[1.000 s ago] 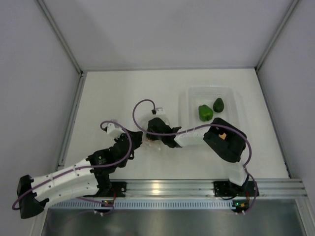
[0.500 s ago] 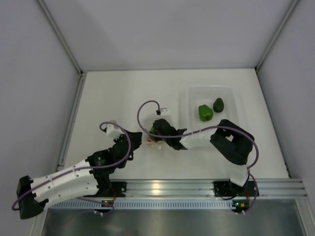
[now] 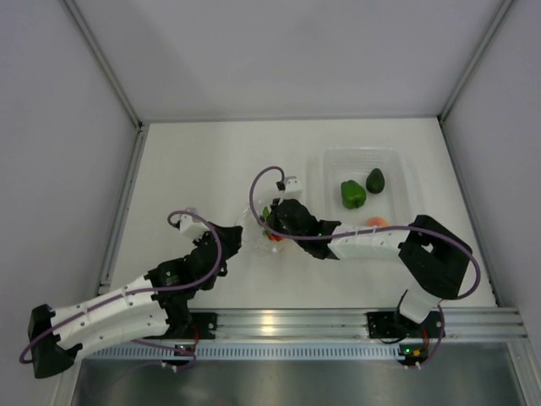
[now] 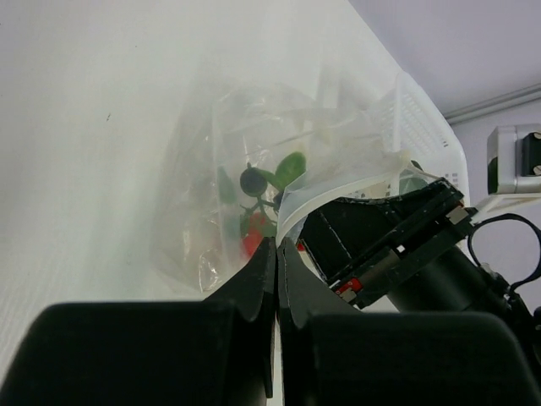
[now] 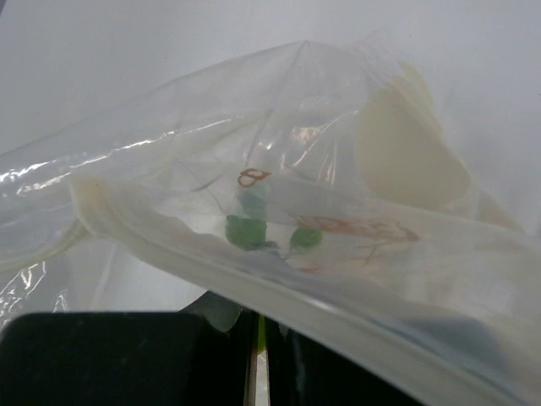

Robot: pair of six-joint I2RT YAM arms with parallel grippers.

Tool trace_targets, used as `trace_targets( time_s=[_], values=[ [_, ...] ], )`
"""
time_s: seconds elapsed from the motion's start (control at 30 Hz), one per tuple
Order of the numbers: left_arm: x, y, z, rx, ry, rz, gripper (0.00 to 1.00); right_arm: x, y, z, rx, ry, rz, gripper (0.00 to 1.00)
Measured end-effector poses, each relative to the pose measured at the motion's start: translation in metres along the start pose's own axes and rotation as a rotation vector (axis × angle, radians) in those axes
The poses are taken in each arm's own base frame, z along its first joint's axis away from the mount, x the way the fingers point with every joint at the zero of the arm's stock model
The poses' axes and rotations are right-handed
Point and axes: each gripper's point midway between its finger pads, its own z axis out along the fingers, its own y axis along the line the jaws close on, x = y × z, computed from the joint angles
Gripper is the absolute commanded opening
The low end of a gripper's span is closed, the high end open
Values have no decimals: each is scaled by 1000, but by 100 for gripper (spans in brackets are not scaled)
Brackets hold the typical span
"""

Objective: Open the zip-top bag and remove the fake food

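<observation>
On white table (image 3: 194, 169), crinkly transparent plastic zip-top bag (image 3: 254, 230) sits between left gripper (image 3: 235, 239) and right gripper (image 3: 272, 227), both touching it. Small red tomatoes on green sprig (image 3: 275, 236) by right gripper. Bright green pepper (image 3: 352, 194) and dark green avocado (image 3: 375, 180) in clear rigid plastic tray (image 3: 338, 159). Orange-pink peach (image 3: 376, 222) at tray's near edge, partly behind right arm.

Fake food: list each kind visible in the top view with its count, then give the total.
Green pepper: 1
Avocado: 1
Peach: 1
Tomato sprig, inside the zip-top bag: 1
Total: 4
</observation>
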Motion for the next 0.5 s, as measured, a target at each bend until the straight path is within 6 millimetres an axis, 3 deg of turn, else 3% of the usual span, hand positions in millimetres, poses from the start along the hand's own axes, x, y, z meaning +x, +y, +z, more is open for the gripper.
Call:
trace_targets(
  time_s=[0.33,0.5],
  values=[
    [-3,1,1,-7,-18,1,0,-22,9,-21,-63,-41,-77,0],
    [-8,2,0,-17,-33,18,0,-13,11,-33,-123,-15,-149,0]
  ],
)
